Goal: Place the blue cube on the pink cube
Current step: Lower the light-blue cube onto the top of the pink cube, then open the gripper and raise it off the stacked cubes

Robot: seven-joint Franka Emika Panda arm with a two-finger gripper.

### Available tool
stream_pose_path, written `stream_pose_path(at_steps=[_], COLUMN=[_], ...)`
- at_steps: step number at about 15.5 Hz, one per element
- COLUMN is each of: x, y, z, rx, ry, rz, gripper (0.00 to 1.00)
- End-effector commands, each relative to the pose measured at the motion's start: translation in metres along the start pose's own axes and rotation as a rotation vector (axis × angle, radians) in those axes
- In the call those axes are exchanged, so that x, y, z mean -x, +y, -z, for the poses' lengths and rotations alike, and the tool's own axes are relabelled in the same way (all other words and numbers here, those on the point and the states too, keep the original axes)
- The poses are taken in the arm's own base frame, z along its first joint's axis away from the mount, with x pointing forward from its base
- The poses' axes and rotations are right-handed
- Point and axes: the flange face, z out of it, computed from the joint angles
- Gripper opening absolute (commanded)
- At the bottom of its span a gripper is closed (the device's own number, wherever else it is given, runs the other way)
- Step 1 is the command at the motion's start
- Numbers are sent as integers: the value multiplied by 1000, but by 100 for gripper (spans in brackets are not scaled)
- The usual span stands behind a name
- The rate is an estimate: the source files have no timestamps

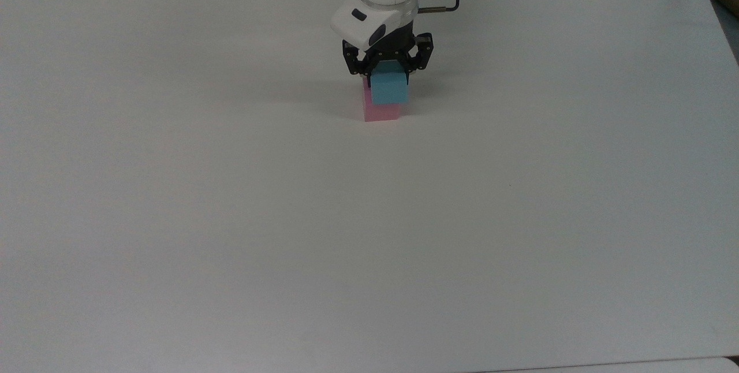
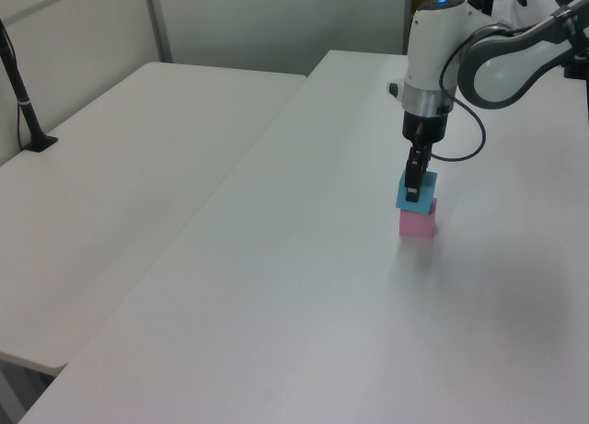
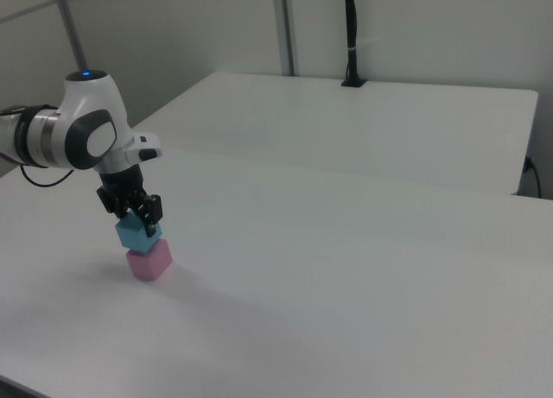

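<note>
Because the blue cube [image 1: 389,88] sits on the pink cube [image 1: 381,111] shifted toward the top view's right, overhanging one edge, you risk it tipping off if the fingers drag on release. Gripper [image 1: 388,70] directly above the pink cube, fingers pinched on the blue cube's sides, narrow spread. White table [image 1: 369,234] underneath.

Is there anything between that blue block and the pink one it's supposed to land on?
Nothing visible. The blue cube already sits right on the pink cube, overhanging slightly toward the top view's right, with the gripper closed around it. The white table around them is bare.
</note>
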Motion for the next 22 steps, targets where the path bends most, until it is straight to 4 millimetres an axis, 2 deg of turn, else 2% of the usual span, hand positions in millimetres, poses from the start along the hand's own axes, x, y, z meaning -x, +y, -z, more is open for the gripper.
stream_pose_path(at_steps=[1,7,10,13,14,15,19,22], x=[-2,-3,-4,-3,-2,-2,1,5], y=[0,0,3,7,8,8,8,10], z=[2,-1,1,0,0,0,2,15], rx=[-4,6,8,26,28,28,38,41], ry=[-6,-30,-28,-40,-43,-48,-59,-68], rz=[57,86,82,88,89,91,95,94], gripper=[31,32,44,69,90,100,100,100])
